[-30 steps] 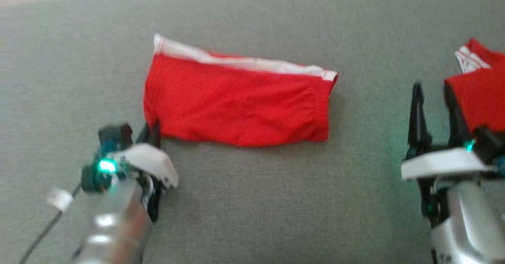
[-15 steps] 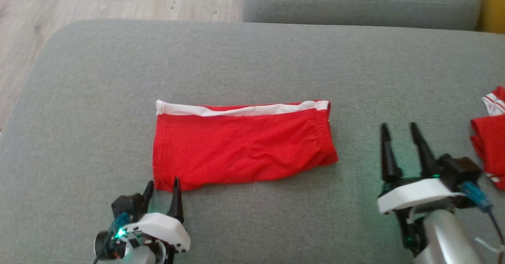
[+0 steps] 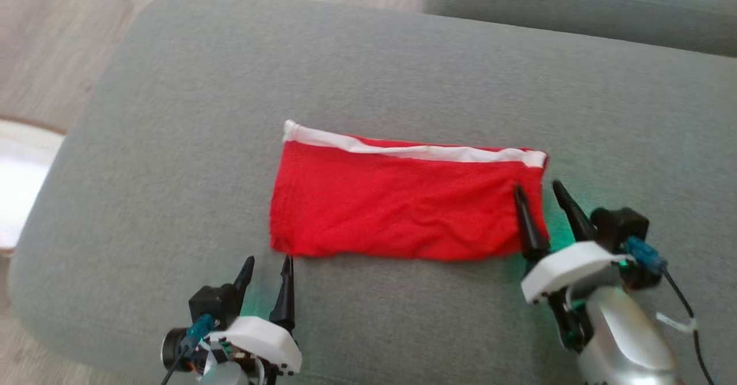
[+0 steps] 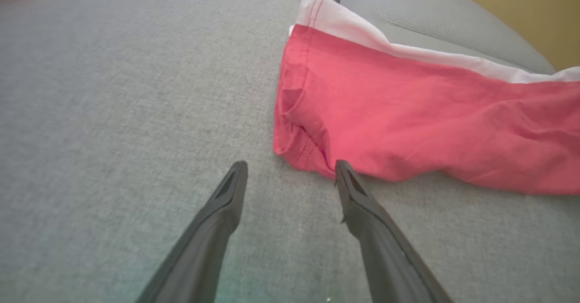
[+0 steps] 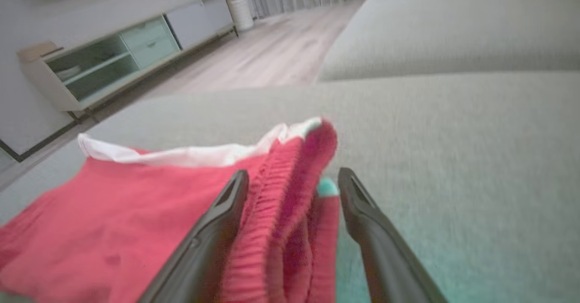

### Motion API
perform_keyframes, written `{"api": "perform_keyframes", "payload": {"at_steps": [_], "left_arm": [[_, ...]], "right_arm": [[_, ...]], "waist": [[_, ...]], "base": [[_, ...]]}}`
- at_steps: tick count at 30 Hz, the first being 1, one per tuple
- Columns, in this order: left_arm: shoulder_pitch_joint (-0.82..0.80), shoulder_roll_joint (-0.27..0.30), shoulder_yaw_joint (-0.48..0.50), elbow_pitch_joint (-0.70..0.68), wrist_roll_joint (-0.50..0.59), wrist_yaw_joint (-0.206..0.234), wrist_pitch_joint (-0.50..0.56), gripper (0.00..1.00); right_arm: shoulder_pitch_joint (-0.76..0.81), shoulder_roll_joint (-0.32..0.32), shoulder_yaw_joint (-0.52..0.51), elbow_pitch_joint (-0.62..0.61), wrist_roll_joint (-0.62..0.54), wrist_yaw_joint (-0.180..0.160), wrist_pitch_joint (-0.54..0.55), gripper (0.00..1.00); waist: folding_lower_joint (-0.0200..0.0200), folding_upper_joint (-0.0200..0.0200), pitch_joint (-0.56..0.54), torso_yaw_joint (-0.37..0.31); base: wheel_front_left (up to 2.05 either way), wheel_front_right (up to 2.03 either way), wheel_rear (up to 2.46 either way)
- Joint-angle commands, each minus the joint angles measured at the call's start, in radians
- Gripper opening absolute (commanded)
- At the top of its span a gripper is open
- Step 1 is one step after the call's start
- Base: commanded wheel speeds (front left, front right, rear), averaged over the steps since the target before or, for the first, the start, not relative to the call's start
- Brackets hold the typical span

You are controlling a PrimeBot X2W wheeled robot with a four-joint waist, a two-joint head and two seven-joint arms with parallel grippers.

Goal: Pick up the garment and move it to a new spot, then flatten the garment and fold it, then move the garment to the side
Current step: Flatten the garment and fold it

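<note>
Legend: the left gripper [image 3: 268,258] and the right gripper [image 3: 538,186] each bore two long, tapering dark fingers [image 4: 389,248] set in a rounded white housing [image 3: 567,261]. A black camera block [image 3: 619,227] sat beside each housing, fitted with a teal plug [image 3: 639,252] and a thin black cable [image 3: 682,301]; the right forearm [image 3: 625,339] was polished silver

Soft even daylight, faint shadows; slight motion blur, esp. R wrist view; green LED tint on sofa [image 3: 403,57].

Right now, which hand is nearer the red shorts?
Right. The right hand is open, with its fingers straddling the right edge of the red shorts. The left hand sits open just off their near-left corner.
</note>
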Motion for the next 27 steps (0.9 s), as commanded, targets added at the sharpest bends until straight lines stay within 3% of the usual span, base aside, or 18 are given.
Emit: {"api": "perform_keyframes", "payload": {"at_steps": [1,9,10,13,20,27], "left_arm": [[-0.017,0.006,0.02,-0.032,-0.006,0.007,-0.012,1.0],[-0.007,0.006,-0.006,-0.05,-0.016,0.017,-0.012,1.0],[-0.007,0.006,-0.008,-0.051,-0.017,0.018,-0.012,1.0],[-0.007,0.006,-0.012,-0.055,-0.017,0.017,-0.012,1.0],[0.0,0.006,-0.012,-0.055,-0.013,0.017,-0.012,1.0],[0.023,0.006,0.004,-0.047,-0.003,0.017,-0.012,1.0]], "right_arm": [[-0.026,0.008,0.006,-0.005,-0.01,0.002,-0.003,1.0],[0.017,0.008,-0.009,0.106,0.041,0.002,-0.006,1.0],[0.023,0.008,-0.001,0.11,0.059,0.002,-0.006,0.86],[0.035,0.008,0.033,0.112,0.11,0.002,-0.007,0.01],[0.037,0.008,0.04,0.122,0.209,0.002,-0.008,0.0],[0.042,-0.013,-0.028,0.1,0.234,0.002,-0.008,0.0]], "waist": [[-0.0001,0.0,0.011,0.021],[-0.0001,0.0,0.02,0.039],[-0.0001,0.0,0.02,0.039],[-0.0001,0.0,0.019,0.039],[-0.0001,0.0,0.01,0.039],[-0.0001,0.0,-0.009,0.017]], "base": [[0.0,0.0,0.0],[0.0,0.0,0.0],[0.0,0.0,0.0],[0.0,0.0,0.0],[0.0,0.0,0.0],[0.0,0.0,0.0]]}}
